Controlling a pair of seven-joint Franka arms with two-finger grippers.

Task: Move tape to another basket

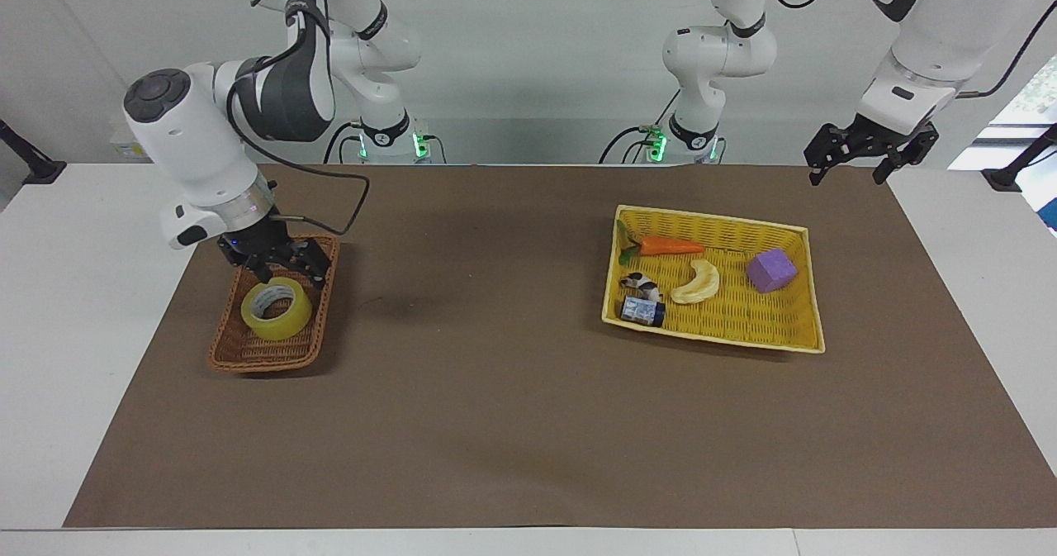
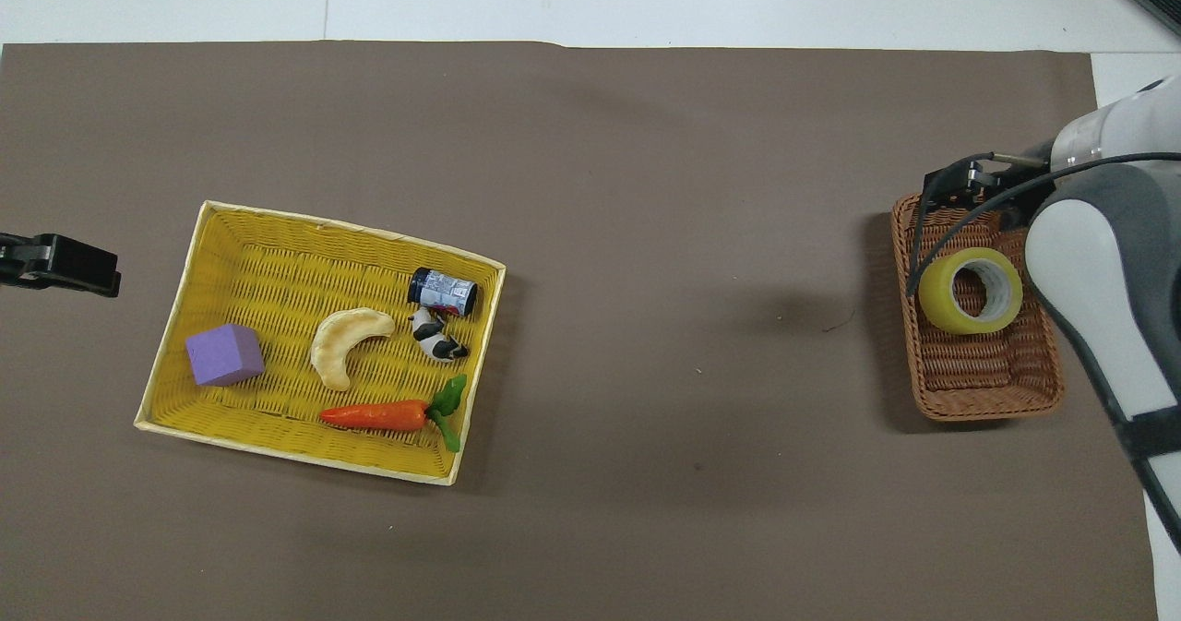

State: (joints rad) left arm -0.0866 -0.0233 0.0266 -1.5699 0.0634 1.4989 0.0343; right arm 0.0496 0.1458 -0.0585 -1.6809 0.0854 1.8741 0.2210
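Facing view, left of frame: the tape [image 1: 277,311] lies flat in the brown wicker basket [image 1: 239,349], ring opening up, white printed core visible. In the overhead view the same roll [image 2: 970,290] sits at mid-right of frame, in the middle of the basket [image 2: 987,390], leaning toward the wall nearest the frame's centre.

Right tool [image 1: 285,268]: well above the tape, at the basket's upper end in the facing view, with its fingers spread wide and nothing between them. No contact with the roll that I can make out; the tips hang high over the roll's upper rim. In the overhead view this tool [image 2: 969,187] shows at the basket's upper edge, partly hidden by its own white and grey arm, which enters from the right edge of frame. A black cable loops from the wrist.

Left tool [image 1: 859,155]: upper right of the facing view, raised over the bench's brown mat corner, well apart from everything; fingers wide, empty. Arm waiting. In the overhead view only its dark tip [image 2: 60,264] shows at the left edge.

Yellow woven tray [image 1: 718,329], right of centre in the facing view, holds a carrot [image 1: 665,246], a banana slice [image 1: 698,283], a purple cube [image 1: 772,270], a small cow figure [image 1: 641,284] and a little dark can [image 1: 643,311] on its side.
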